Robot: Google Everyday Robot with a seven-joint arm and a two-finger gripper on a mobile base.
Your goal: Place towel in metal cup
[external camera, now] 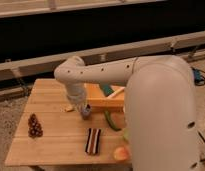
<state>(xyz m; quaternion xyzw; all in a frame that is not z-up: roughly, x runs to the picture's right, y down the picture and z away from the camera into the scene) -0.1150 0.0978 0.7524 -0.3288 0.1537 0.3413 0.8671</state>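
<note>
Gripper (86, 111): low over the table (51, 142), beside the wooden box (103, 98); fingers' state unreadable.
Arm (96, 75): hides much; towel and metal cup not identifiable.
Risk: descending blind could nudge the striped block (93, 140).

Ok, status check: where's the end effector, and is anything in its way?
End effector low over the table, mid-board. Towel, metal cup: not identifiable. Striped block in front, pinecone off to the side, apart.
</note>
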